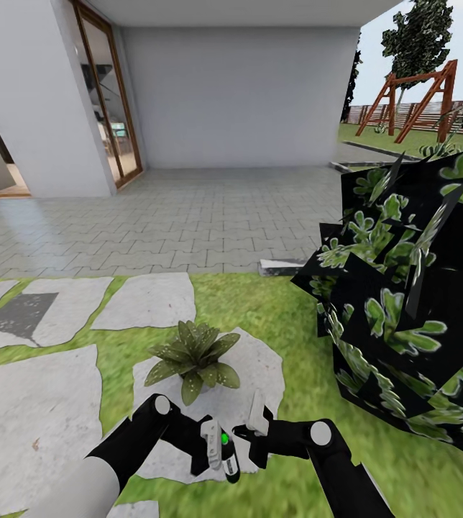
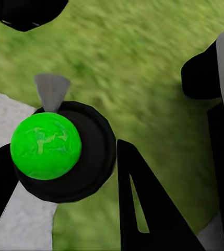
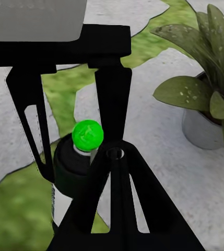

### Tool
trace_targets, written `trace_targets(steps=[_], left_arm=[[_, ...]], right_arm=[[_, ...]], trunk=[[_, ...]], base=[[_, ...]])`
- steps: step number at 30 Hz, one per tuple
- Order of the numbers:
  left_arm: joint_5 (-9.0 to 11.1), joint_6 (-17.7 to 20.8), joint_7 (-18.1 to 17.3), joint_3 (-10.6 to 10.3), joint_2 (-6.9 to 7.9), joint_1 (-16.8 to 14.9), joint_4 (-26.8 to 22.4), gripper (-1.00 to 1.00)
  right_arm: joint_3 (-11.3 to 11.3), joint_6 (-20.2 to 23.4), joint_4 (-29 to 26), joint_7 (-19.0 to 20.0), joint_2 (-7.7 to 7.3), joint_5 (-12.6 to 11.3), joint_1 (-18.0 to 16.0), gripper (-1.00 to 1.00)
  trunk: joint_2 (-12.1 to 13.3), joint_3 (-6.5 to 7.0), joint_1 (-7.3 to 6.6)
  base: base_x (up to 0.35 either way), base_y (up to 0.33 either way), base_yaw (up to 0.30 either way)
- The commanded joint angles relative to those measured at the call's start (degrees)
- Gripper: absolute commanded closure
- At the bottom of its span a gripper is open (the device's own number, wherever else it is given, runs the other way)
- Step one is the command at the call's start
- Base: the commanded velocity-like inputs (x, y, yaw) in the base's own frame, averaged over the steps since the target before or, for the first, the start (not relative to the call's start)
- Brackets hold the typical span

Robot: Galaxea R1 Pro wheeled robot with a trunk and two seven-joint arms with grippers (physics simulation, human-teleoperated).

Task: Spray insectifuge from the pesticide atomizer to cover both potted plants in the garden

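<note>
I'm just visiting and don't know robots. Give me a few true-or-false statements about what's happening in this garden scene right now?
1. The potted plant stands on a grey stepping stone. True.
2. The bottle between the arms has a green top. True.
3. The bottle lies flat on the lawn. False: it is upright, held in the left end effector.
4. The big dark shrub is left of the potted plant. False: it is to the right.
5. A wooden swing frame stands in the background. True.

Green lawn [image 1: 274,302] set with grey stepping stones [image 1: 37,417]; one potted plant [image 1: 192,356] stands on a stone
</note>
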Motion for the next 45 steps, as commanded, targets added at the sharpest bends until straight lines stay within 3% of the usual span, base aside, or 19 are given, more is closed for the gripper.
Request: trace_targets(steps=[1,8,31,37,45], left_arm=[[-0.2,0.0,-0.1,0.0,-0.01,0.0,-0.1,1.0],[0.3,-2.5,0.1,0.1,-0.01,0.0,-0.8,1.0],[0.6,-2.6,0.2,0.2,-0.29,0.0,-0.8,1.0],[2.9,-2.6,0.2,0.1,-0.28,0.0,-0.8,1.0],[2.9,-2.7,0.7,0.0,-0.18,0.0,-0.3,1.0]], right_arm=[[0.0,-0.5,-0.1,0.1,0.03,0.6,0.0,1.0],[-0.1,-0.5,-0.1,0.1,0.03,0.6,0.0,1.0],[-0.1,-0.5,-0.1,0.1,0.03,0.7,0.0,1.0],[-0.1,-0.5,-0.1,0.1,0.1,0.7,0.0,1.0],[-0.1,-0.5,-0.1,0.1,0.06,0.7,0.0,1.0]], trunk=[[0.0,-0.05,-0.01],[0.0,-0.05,-0.01],[0.0,-0.05,-0.01],[0.0,-0.05,-0.01],[0.0,-0.05,-0.01]], base=[[0.0,0.0,0.0],[0.0,0.0,0.0],[0.0,0.0,0.0],[0.0,0.0,0.0],[0.0,0.0,0.0]])
